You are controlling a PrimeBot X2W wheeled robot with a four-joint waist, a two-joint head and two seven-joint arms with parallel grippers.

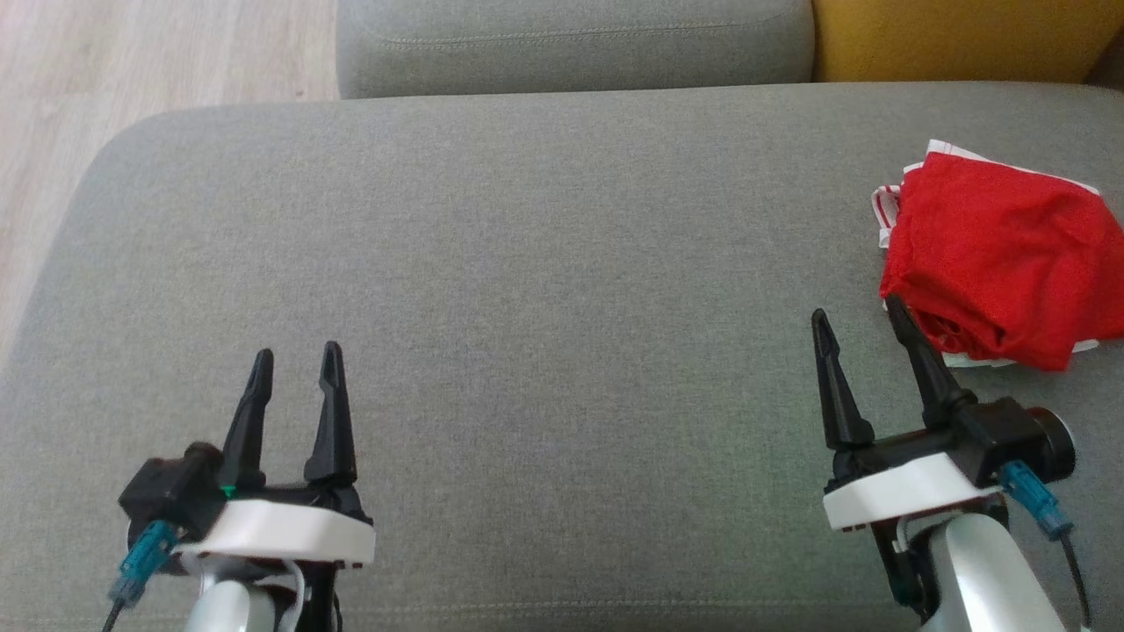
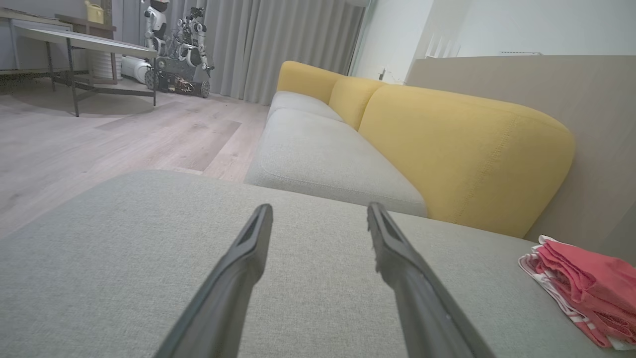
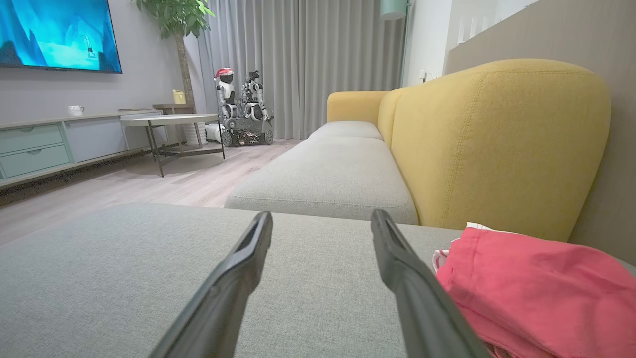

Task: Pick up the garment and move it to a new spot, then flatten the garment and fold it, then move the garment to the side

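The red garment (image 1: 992, 254) with white striped trim lies in a loose, layered bundle at the right edge of the head view, on the grey seat cushion (image 1: 527, 263) and close to the yellow backrest (image 2: 462, 149). Both end effectors are spread wide and carry nothing. The left end effector (image 1: 297, 355) sits at the lower left, well apart from the cloth. The right end effector (image 1: 856, 312) sits at the lower right, with one finger just beside the bundle's lower-left corner; I cannot tell whether it touches.

The bundle is compact but uneven, so I cannot tell whether it waits to be picked up or is already folded and set aside. If the pick-up is the step in hand, it falls to the right arm. It should come in low over the cushion, take the near edge where several layers stack, and press together on all of them, so that the cloth lifts as one piece and does not trail a single flap. The wide bare centre of the cushion looks like the natural new spot, within reach of both arms for flattening. The thin fabric will likely sag and unfold when raised, so a slow lift with little swing suits it.
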